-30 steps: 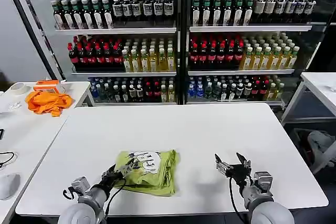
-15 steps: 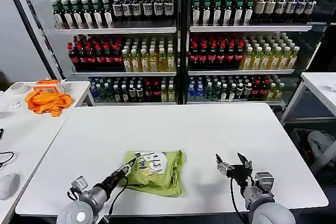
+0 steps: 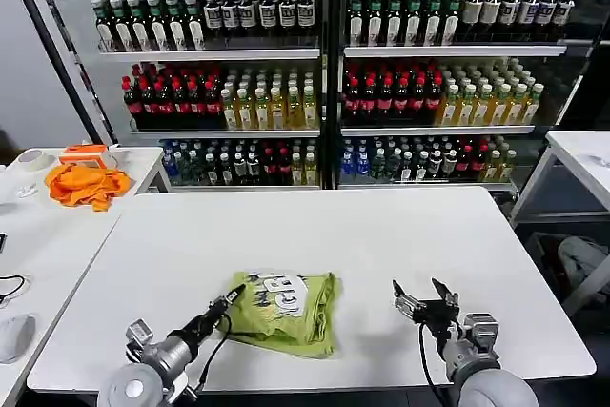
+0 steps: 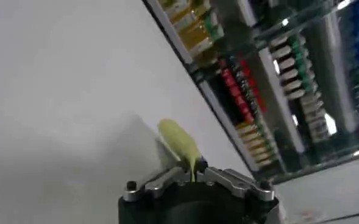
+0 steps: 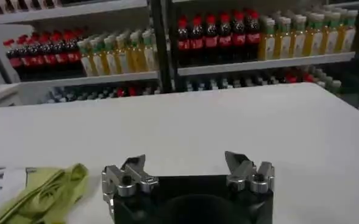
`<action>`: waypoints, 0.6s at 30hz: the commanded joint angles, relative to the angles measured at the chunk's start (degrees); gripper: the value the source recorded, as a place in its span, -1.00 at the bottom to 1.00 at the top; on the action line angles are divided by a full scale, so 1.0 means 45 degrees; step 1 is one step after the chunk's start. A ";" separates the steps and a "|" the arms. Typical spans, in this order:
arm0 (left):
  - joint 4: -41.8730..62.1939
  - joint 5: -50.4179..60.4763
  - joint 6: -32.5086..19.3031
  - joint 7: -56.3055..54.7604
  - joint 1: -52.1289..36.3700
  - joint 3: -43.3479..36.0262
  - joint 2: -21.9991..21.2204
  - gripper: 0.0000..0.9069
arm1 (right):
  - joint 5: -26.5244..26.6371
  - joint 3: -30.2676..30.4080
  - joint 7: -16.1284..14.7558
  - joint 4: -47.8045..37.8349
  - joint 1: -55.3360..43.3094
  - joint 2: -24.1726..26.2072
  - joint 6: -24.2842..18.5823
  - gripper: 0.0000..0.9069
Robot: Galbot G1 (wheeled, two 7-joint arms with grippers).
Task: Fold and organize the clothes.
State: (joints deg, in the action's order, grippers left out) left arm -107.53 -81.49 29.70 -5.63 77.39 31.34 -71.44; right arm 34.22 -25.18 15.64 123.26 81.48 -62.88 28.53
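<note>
Dragged rightward, T-shirt [image 3: 283, 309] pinched by left gripper [image 3: 232, 295]; right gripper [image 3: 425, 297] jaws spread

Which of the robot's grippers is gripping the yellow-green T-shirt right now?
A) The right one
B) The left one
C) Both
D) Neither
B: the left gripper is pinched shut on the edge of the T-shirt, while the right gripper hovers open above the table beside it.

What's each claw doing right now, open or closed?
Left claw: closed on the T-shirt edge.
Right claw: open, empty, beside the shirt.
</note>
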 commanded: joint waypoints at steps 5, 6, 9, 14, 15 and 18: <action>-0.0429 -0.0983 0.0326 -0.0154 -0.0179 0.4219 0.2377 -0.96 | 0.0089 -0.0009 -0.0025 -0.0035 -0.0167 0.0070 -0.0050 1.00; -0.0549 -0.0867 0.0428 -0.0182 -0.0162 0.4818 0.2733 -0.96 | 0.0094 0.0017 -0.0027 -0.0054 -0.0219 0.0056 -0.0054 1.00; -0.0795 -0.0572 0.0682 -0.0165 0.0055 0.6593 0.4651 -0.96 | 0.0100 0.0121 -0.0037 -0.0086 -0.0331 0.0010 -0.0063 1.00; -0.0963 0.0472 0.0778 0.0176 0.0615 0.8249 0.6836 -0.96 | 0.0104 0.0197 -0.0071 -0.0166 -0.0436 -0.0015 -0.0102 1.00; -0.1129 0.1065 0.0778 0.0210 0.0726 0.8184 0.7021 -0.96 | 0.0104 0.0210 -0.0077 -0.0202 -0.0444 -0.0018 -0.0119 1.00; -0.1745 0.3724 0.0738 0.0593 0.1112 0.6756 0.6937 -0.96 | 0.0082 0.0221 -0.0100 -0.0259 -0.0400 -0.0035 -0.0164 1.00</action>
State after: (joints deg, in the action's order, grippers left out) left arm -111.11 -82.71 31.96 -5.42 78.75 54.21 -54.57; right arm 34.64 -24.30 15.23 122.38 79.83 -62.99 27.93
